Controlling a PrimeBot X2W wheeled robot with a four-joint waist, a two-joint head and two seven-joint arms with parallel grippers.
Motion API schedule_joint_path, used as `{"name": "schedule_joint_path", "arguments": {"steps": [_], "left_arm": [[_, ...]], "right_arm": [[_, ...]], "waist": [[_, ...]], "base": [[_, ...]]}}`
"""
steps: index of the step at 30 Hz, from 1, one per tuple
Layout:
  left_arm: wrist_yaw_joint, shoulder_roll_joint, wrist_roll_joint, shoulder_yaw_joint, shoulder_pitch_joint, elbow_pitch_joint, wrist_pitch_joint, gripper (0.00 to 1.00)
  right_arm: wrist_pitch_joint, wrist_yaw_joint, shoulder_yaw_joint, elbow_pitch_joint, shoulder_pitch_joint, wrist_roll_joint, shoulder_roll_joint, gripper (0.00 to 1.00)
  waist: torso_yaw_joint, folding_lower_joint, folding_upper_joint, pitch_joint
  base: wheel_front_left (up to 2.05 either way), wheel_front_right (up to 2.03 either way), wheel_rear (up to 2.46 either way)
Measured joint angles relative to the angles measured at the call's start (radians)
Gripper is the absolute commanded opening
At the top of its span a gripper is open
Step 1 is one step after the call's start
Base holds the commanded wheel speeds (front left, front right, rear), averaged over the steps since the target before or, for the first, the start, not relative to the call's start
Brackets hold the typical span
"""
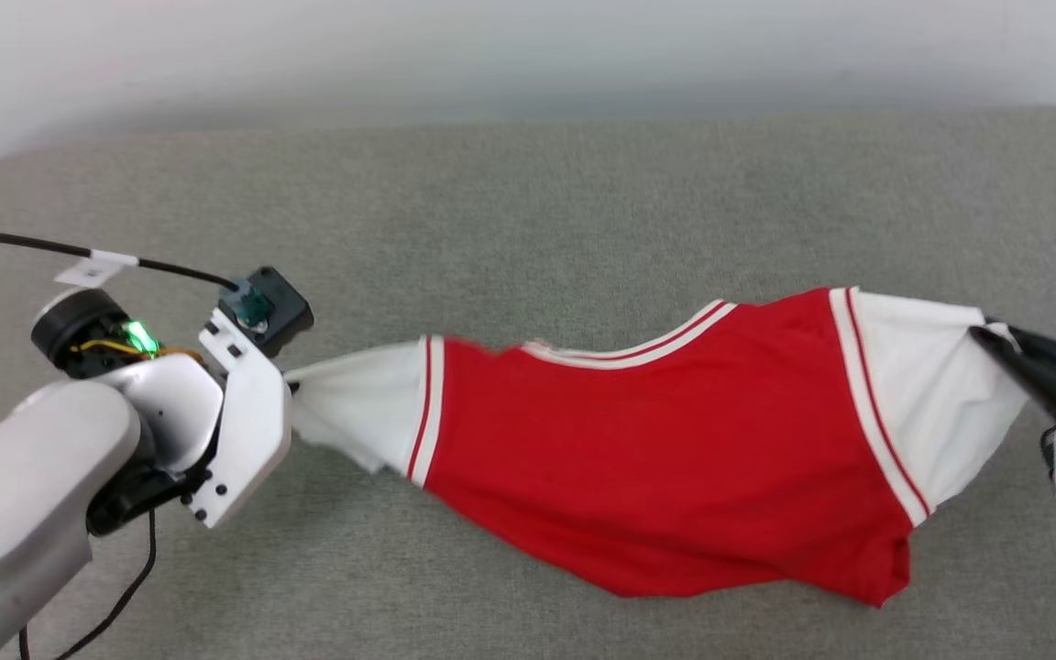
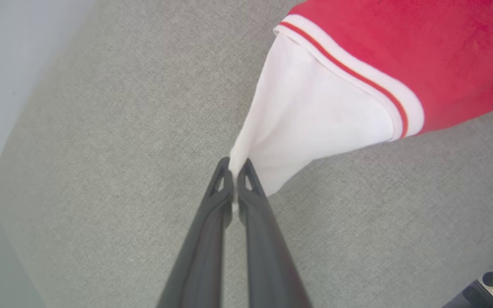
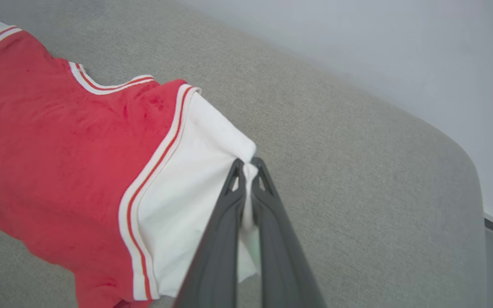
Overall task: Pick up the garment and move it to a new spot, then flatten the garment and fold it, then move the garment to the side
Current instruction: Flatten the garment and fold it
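**Red and white, drawn out from both ends**

Dark and long-fingered, the left hand (image 2: 234, 169) has its two fingers pinched together on the very tip of a white sleeve (image 2: 315, 124), and the cloth fans out from that pinch. The right hand (image 3: 248, 164) is clamped the same way on the edge of the opposite white sleeve (image 3: 186, 192), with a fold of fabric caught between its fingers.

Between them hangs the red jersey T-shirt (image 1: 656, 440), whose white short sleeves are edged in red-and-white stripes. It is strung sleeve to sleeve across the grey woven-fabric bench (image 1: 528, 202). Its long axis runs from the left hand (image 1: 290, 385) to the right hand (image 1: 982, 332), with the right end lying a little farther from the robot. The collar edge is pulled fairly straight, while the red body sags toward the robot's side and ends in a loose point low on the right. Whether that hem rests on the bench or hangs just clear, I cannot tell.

Neither hand is nearer, since each owns one end. My judgement is that the next move turns on this left-to-right line. The hands should travel together and hold their spacing, or the shirt will slacken and bunch in the middle.
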Motion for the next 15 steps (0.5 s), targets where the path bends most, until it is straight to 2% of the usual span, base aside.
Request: {"name": "schedule_joint_path", "arguments": {"steps": [9,15], "left_arm": [[0.024,-0.002,0.056,0.087,-0.107,-0.014,-0.128,0.00],[0.039,-0.060,0.133,0.144,-0.267,0.014,-0.195,0.00]], "right_arm": [[0.018,0.000,-0.051,-0.011,-0.117,0.005,-0.056,0.00],[0.055,0.000,-0.046,0.004,-0.320,-0.017,-0.067,0.00]], "waist": [[0.034,-0.0001,0.0000,-0.050],[0.038,0.0000,0.0000,-0.002]], "base": [[0.00,0.00,0.00],[0.00,0.00,0.00]]}}
